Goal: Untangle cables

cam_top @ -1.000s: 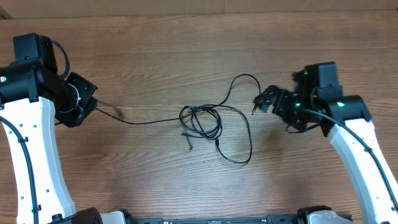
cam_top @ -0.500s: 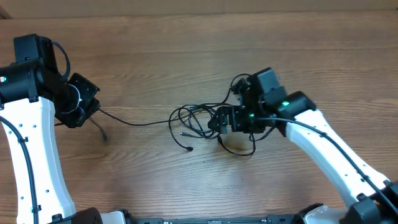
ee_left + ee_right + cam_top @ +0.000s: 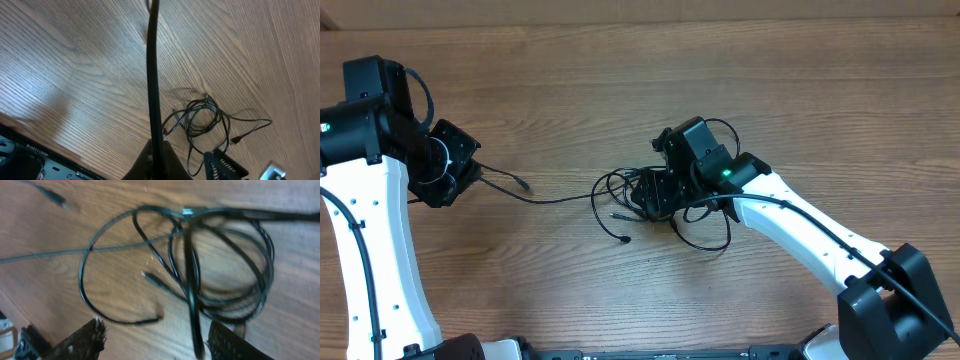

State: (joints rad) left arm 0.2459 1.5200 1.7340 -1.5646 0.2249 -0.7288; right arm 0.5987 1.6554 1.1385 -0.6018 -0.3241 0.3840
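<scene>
Thin black cables (image 3: 191, 280) lie in tangled loops, one strand stretched leftward.

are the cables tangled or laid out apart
Tangled. The cables lie in overlapping loops bunched mid-table, strands crossing one another in the right wrist view; one strand runs off to the left claw.

A brown wooden table (image 3: 620, 80) is filling nearly everything I can see, its grain running side to side. Soft light is glancing off the boards, leaving a pale sheen. Along the far edge a lighter tan strip (image 3: 620, 10) is showing.
</scene>
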